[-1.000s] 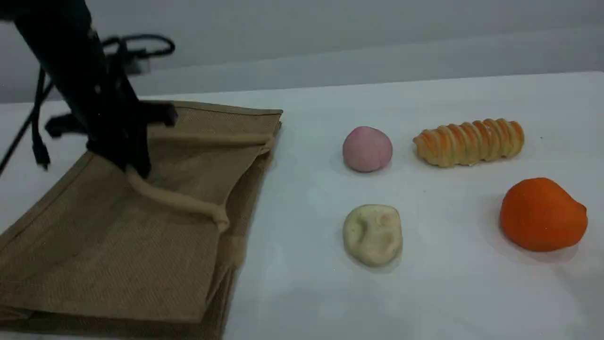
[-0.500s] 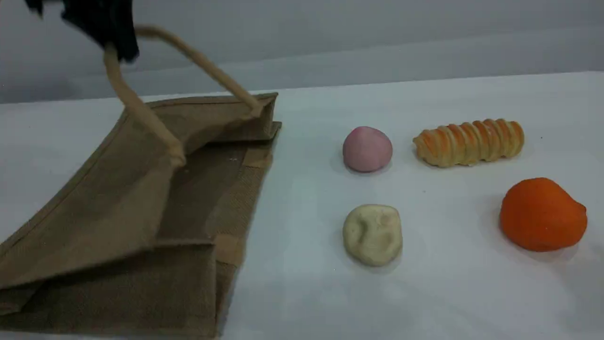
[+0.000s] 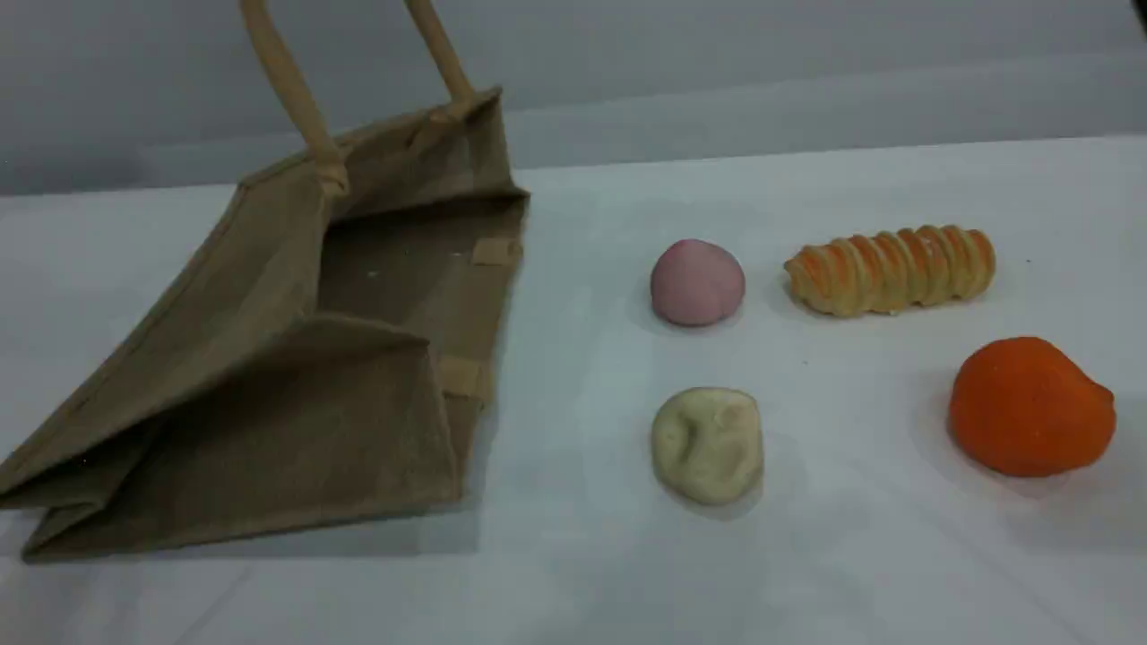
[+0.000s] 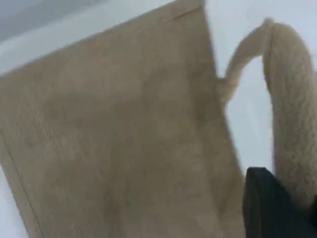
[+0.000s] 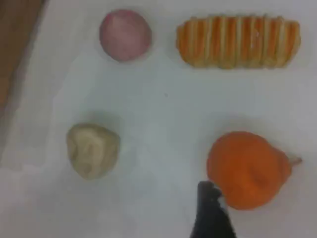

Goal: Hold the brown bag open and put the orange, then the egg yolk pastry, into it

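Left gripper (image 4: 267, 208) is clamped tight on the handle (image 3: 287, 90) of the brown bag (image 3: 269, 376). The handle runs straight up out of the scene view. The bag hangs tilted over the table's (image 3: 851, 573) left, mouth gaping right toward the food, long axis running back to its folded bottom at near left. Right gripper (image 5: 210, 213) is open and holding nothing, above the orange (image 3: 1030, 408). That's at far right, pointy end aimed right. The egg yolk pastry (image 3: 708, 445) is between them, dimples up.

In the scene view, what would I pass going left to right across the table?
brown bag → egg yolk pastry → bread roll → orange (pink ball skipped: it shares the pastry's spot across)
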{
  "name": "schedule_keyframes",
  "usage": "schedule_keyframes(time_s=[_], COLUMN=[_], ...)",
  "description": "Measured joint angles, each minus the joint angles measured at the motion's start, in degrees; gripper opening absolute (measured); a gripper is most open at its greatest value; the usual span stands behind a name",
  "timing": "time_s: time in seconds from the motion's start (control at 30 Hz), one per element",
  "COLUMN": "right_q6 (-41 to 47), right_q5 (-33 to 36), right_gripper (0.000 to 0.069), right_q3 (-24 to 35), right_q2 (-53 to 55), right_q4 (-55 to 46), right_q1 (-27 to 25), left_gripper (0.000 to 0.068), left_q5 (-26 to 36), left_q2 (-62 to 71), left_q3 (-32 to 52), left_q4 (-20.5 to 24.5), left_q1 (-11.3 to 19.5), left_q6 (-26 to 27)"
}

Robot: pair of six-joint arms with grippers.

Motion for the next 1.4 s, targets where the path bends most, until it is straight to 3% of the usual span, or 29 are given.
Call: schedule_keyframes(time_s=[0.27,0.67,0.83,1.4], right_q6=[-1.55,-2.7,-3.0,-2.93], right_q5=[-1.12,-3.64,-3.96,-6.85], right_gripper=[0.0407,0.0407,0.0407,0.0407], right_q3=[0.0,-0.04,-0.04,-2.93], right_q2=[6.94,13.35,16.61,32.54], right_q4=[-0.44,-1.07,-1.83,-1.72], right_q1=[0.0,0.0,0.0,0.06], left_gripper=[0.0081,0.0081,0.0081,0.0081], left_q5=[-0.07,-0.12,-0.12,-0.24], left_q2=[-4.95,-8.93,-8.93,-8.88], left_q3=[-0.58,-0.58,-0.58,-0.58], left_q4=[-3.44,-12.38,-14.74,-16.2], left_q1=[0.0,0.0,-0.45,-1.07], left_q6=[5.8,17.62,19.27,19.83])
